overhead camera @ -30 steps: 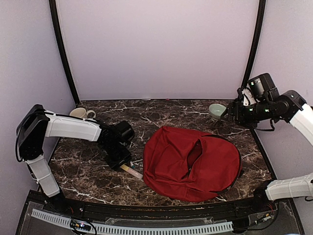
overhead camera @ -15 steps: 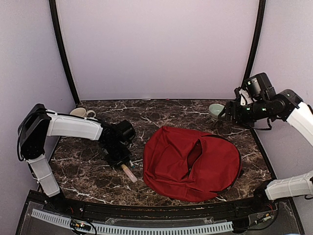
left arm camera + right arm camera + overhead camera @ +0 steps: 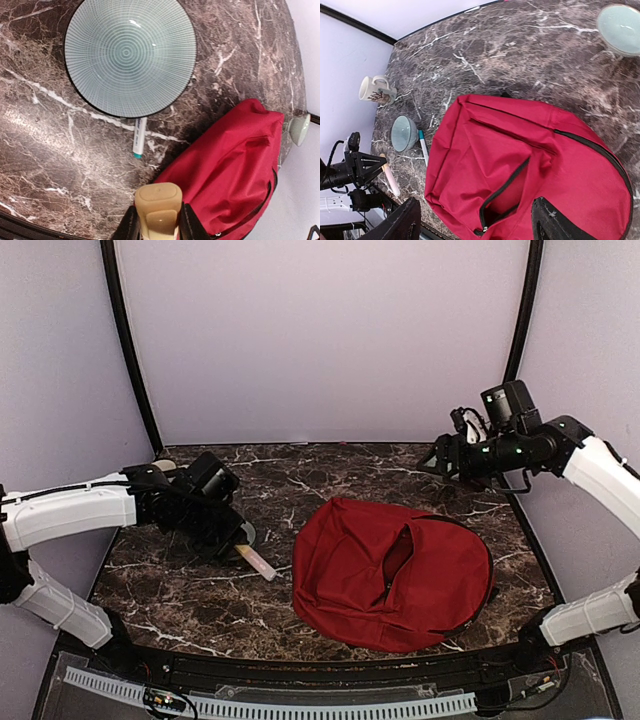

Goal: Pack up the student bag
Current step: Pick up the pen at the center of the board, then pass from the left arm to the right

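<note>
**From above:** the student bag [image 3: 390, 580] lies flat on the marble worktop [image 3: 330, 475], right of centre, with a zip gaping across its middle. At the bag's nine o'clock the left pincer [image 3: 240, 545] pinches a cream stick [image 3: 260, 563]. The stick's free end points toward the bag and stops just short of it. The right pincer [image 3: 441, 462] hangs over the far right corner, at the bag's one o'clock. This view does not show how its fingers stand.

**Left wrist camera:** the black fingers [image 3: 131, 227] press on either side of the cream stick at six o'clock. A ribbed teal bowl [image 3: 131, 55] fills twelve o'clock. A white pen [image 3: 140, 137] runs down from the bowl's rim, its teal tip lowest. The bag spreads at four o'clock, and a second bowl [image 3: 300, 129] sits at three.

**Right wrist camera:** the right pincer's fingers stand spread wide and hold nothing, with the bag between them at six o'clock, its zip partly open. A mug [image 3: 376, 90] stands at nine o'clock, and the teal bowl and pen lie just below it.
</note>
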Available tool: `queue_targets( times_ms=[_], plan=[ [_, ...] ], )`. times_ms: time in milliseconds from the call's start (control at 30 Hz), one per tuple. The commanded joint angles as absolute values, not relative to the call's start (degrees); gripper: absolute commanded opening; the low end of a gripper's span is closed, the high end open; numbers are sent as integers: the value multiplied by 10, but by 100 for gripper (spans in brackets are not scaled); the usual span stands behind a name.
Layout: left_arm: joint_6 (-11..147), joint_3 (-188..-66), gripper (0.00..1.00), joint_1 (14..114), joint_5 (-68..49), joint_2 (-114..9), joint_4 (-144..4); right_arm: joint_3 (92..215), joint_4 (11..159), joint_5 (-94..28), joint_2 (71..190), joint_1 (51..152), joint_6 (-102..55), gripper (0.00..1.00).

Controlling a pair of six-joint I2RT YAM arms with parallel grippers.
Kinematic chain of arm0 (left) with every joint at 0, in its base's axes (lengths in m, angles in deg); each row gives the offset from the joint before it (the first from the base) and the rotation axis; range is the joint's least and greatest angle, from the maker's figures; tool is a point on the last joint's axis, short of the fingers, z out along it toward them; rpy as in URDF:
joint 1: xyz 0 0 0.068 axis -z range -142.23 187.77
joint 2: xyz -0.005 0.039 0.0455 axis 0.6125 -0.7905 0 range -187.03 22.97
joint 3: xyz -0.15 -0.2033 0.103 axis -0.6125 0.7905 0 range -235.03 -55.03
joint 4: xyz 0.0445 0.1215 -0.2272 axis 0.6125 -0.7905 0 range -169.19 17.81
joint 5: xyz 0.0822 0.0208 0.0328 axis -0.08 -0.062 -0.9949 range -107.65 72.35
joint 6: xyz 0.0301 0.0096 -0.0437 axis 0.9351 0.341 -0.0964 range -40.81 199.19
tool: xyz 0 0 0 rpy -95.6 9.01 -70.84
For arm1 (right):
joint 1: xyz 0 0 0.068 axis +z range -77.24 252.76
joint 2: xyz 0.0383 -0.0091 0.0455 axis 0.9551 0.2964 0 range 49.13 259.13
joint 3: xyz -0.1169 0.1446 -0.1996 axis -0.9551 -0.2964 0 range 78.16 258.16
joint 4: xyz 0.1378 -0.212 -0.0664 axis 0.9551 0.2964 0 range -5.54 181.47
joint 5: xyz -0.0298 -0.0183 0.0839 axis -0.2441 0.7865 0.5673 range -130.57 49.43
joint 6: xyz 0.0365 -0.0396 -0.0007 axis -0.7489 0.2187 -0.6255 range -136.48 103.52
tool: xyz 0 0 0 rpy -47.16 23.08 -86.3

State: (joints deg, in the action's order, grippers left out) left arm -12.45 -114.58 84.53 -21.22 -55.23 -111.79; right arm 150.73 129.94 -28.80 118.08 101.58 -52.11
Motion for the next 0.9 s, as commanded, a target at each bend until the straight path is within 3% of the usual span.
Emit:
queue_targets(
  times_ms=[0, 433, 867],
  plan=[
    [-168, -1164, 0, 859, -245, -523, -1094, 1536, 1225, -232, 1201, 1035, -498, 77],
    [-291, -1234, 0, 892, -230, -613, -908, 1533, 1167, -149, 1265, 1159, -454, 78],
    [-302, -1317, 0, 894, -191, -696, -816, 1507, 1124, -190, 1280, 1195, -495, 69]
  ],
)
